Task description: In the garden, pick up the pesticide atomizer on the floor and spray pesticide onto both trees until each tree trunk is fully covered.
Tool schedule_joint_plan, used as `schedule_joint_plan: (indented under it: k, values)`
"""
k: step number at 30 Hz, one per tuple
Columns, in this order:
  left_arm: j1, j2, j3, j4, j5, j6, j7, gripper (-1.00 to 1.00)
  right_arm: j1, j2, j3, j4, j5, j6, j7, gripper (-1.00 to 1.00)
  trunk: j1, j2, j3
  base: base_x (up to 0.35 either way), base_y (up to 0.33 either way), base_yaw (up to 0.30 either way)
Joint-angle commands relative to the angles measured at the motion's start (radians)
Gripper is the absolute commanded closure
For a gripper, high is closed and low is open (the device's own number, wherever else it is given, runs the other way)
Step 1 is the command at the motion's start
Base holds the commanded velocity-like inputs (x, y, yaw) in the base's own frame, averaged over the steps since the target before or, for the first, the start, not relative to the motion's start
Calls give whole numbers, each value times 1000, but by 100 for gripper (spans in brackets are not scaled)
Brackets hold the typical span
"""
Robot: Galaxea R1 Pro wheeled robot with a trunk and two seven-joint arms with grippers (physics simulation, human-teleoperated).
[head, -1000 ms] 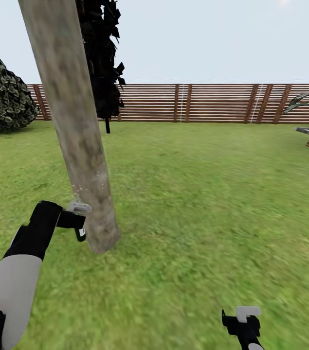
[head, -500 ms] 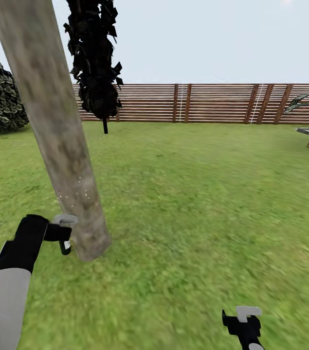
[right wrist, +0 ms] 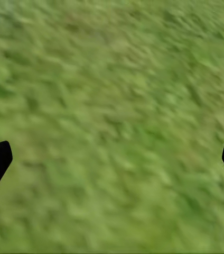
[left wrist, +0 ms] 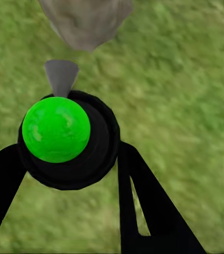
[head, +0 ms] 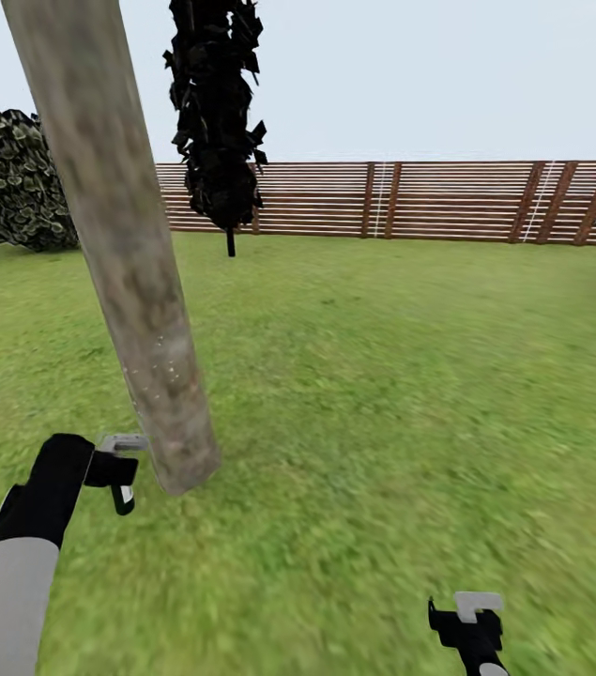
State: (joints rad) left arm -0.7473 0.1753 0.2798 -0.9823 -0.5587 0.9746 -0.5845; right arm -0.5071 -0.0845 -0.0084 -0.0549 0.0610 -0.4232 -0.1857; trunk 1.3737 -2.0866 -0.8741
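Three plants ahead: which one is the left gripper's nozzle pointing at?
The pale mottled tree trunk right beside the left gripper. The black conifer and the round shrub stand far back by the fence.

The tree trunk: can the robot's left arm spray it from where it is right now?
Probably yes. The left gripper holds the pesticide atomizer just beside the foot of the tree trunk, its grey nozzle aimed at the bark with only lawn between. Small droplets dot the trunk just above.

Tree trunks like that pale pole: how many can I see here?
1. The trunk stands on the lawn at left, just ahead of the left gripper, its base also in the left wrist view. A second may lie outside the picture.
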Motion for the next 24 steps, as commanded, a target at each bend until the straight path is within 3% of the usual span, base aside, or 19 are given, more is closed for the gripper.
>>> schedule_joint_plan:
  k: [1,4,6,8,11,13,14,15,18,20,24]
  values:
    - [0,-16,1,3,-16,0,-10,100,-1,0,-1,0,7,-2,-5,-100,0,0,-1,205,-219,7]
    - [0,-55,0,6,-19,-1,-9,100,-1,0,-1,0,7,-2,-5,-100,0,0,-1,221,-209,22]
    - [0,-63,3,6,-22,-2,-9,100,-1,0,-1,0,7,-2,-5,-100,0,0,-1,229,-204,188]
    - [0,-53,7,7,-23,-3,-8,100,-1,0,-1,0,7,-2,-5,-100,0,0,-1,229,-203,252]
    - [30,5,12,8,-20,-10,28,100,-1,0,-1,1,7,-2,-5,-100,0,0,-1,115,-109,272]
    - [46,11,25,9,-20,-48,51,100,-1,1,-1,1,7,-2,-5,-100,0,0,-1,21,-20,277]
    - [57,2,32,11,-16,-89,69,100,-1,1,-1,1,7,-2,-5,-100,0,0,-1,5,-5,277]
    - [62,-23,33,25,-15,-104,85,100,-1,2,-1,1,7,-2,-5,-100,0,0,-1,2,-2,278]
    - [66,-69,37,34,-14,-112,131,100,-1,2,-1,1,7,-2,-5,-100,0,0,-1,1,-1,234]
    - [66,-82,40,36,-9,-114,157,100,-1,1,-1,1,7,-2,-5,-100,0,0,-1,0,0,68]
    - [72,-83,52,66,1,-117,166,100,-1,-1,-1,1,7,-2,-5,-100,0,0,-1,28,-25,7]
